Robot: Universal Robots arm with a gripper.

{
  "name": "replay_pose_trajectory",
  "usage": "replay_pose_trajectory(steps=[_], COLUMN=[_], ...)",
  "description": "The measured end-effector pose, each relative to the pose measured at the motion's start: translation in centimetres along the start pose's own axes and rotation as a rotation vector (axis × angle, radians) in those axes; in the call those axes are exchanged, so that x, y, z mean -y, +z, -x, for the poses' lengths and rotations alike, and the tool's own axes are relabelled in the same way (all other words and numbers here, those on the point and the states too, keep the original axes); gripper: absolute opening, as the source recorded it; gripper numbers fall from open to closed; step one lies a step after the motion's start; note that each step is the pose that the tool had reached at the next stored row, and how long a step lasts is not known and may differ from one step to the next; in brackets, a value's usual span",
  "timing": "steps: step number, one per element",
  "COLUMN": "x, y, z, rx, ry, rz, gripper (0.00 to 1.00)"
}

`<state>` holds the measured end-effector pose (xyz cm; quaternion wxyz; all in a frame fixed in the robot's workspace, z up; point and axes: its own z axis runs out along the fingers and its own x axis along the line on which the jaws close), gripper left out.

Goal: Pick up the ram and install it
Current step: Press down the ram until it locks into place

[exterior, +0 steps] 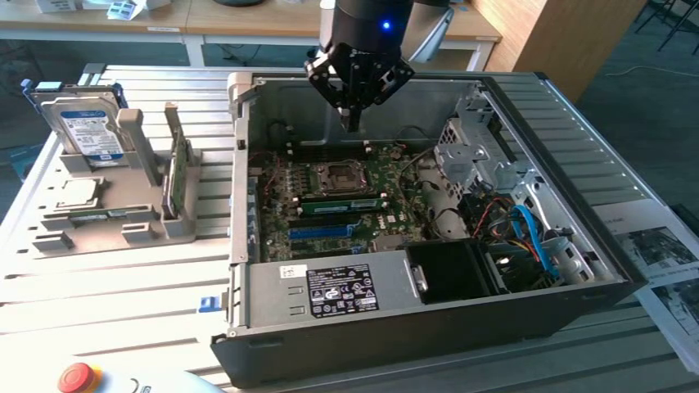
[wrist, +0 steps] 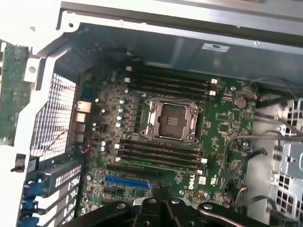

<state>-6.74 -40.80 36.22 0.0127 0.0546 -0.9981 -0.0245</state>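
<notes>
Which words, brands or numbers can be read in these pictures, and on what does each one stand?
"DELL": on the motherboard, in the wrist view.
Blue label of the hard drive: too blurred to read.
Black label on the computer case: too small to read.
Printed papers beside the case: unreadable.

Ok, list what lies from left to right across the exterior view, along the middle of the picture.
Hard drive standing in the grey holder → ram stick upright in its stand → green motherboard inside the open computer case → metal drive cage → blue cable → printed paper.
</notes>
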Motion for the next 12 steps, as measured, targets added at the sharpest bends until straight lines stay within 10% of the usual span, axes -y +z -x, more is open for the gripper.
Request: replay_pose_trajectory(steps=[12], x=[0.0], y=[0.0], z=[0.0], rx=[0.005], ry=[0.1], rz=[0.0022], gripper=[0.1])
